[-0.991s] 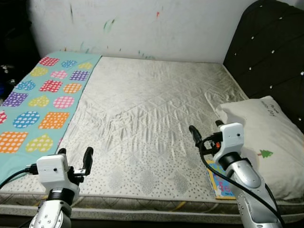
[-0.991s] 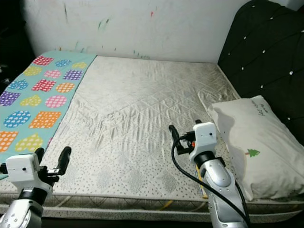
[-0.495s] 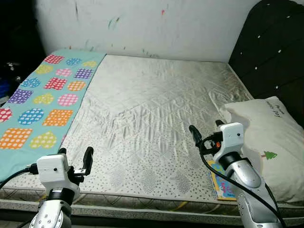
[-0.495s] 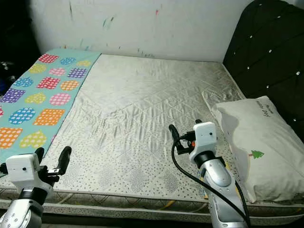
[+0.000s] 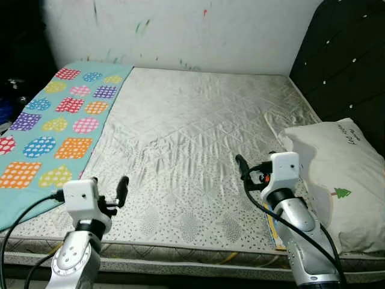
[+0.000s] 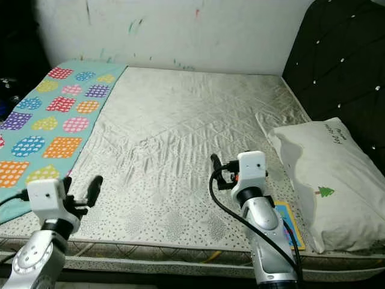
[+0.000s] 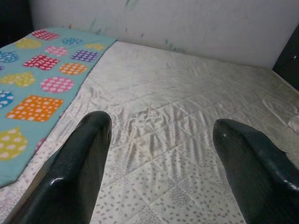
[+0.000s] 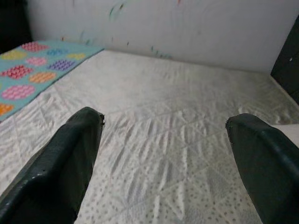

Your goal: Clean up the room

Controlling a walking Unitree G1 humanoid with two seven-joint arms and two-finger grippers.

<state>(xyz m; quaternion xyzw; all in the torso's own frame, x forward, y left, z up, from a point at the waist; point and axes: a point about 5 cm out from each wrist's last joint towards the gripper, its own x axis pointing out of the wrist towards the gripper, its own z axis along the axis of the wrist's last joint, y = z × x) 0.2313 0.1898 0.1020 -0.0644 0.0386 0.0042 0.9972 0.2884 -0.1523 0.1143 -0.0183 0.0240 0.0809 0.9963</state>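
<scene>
Both grippers, left gripper and right gripper, hang wide apart, holding nothing. The book, maybe partly under the pillow, could slide off the bed if bumped.

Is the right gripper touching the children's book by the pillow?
Apart. In the right eye view the right gripper hangs open, with the book lying flat to the right of its arm.

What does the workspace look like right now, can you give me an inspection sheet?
Surface: quilted cream mattress, wrinkled, bare in the middle.
Job's things: colourful picture book at the near edge beside the white pillow; turquoise patterned blanket along the robot's left side.
Clutter: nothing seen.
Grippers: left gripper and right gripper open, empty, above the mattress.
Cables: black cable along the right arm.
Surroundings: paint-marked white wall; dark tufted headboard.
</scene>
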